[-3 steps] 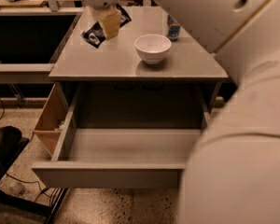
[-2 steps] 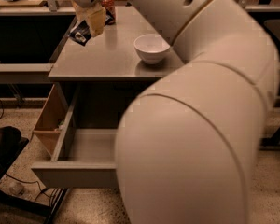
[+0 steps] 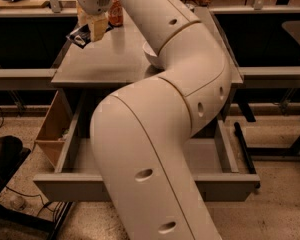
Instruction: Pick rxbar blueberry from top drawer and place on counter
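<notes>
My gripper (image 3: 93,28) is at the top left, above the far left part of the grey counter (image 3: 107,61). It is shut on the rxbar blueberry (image 3: 80,34), a dark glossy bar with a white patch that sticks out to the left of the tan fingers (image 3: 97,27), tilted and held above the counter. The top drawer (image 3: 65,188) stands pulled out below the counter. My white arm crosses the middle of the view and hides most of the drawer's floor.
A white bowl (image 3: 148,54) on the counter is mostly hidden behind my arm. An orange can (image 3: 115,14) stands at the counter's back. A tan wooden drawer (image 3: 52,129) hangs open at the left. Cables and dark gear (image 3: 5,159) lie on the floor at the left.
My gripper has moved left with the bar, toward the counter's left edge. My arm has swung across the view and now covers the bowl and most of the drawer.
</notes>
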Available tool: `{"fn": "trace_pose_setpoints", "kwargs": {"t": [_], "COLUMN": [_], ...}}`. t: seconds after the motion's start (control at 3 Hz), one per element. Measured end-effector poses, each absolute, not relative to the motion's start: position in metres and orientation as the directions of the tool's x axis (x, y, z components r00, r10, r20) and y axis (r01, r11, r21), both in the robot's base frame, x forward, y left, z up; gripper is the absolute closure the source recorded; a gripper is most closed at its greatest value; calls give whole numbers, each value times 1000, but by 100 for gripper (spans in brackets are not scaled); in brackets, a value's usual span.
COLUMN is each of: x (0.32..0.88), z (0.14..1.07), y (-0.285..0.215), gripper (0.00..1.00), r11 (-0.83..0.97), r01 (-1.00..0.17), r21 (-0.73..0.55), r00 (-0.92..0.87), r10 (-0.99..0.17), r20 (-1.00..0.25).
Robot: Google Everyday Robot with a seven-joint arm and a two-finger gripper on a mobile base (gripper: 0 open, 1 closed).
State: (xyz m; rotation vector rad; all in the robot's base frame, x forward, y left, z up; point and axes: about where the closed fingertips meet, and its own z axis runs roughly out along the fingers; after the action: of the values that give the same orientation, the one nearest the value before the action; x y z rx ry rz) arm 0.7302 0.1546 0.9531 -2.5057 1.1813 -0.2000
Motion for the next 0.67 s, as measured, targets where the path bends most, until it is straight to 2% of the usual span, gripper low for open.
{"fn": "trace_pose_setpoints", "kwargs": {"t": [0.67], "x": [774], "z": [939], "y": [169], "gripper": [100], "r11": [-482], "r01": [-726], "r21": [-491], "r00": [618], "r10": [-770], "r20": [-159]}}
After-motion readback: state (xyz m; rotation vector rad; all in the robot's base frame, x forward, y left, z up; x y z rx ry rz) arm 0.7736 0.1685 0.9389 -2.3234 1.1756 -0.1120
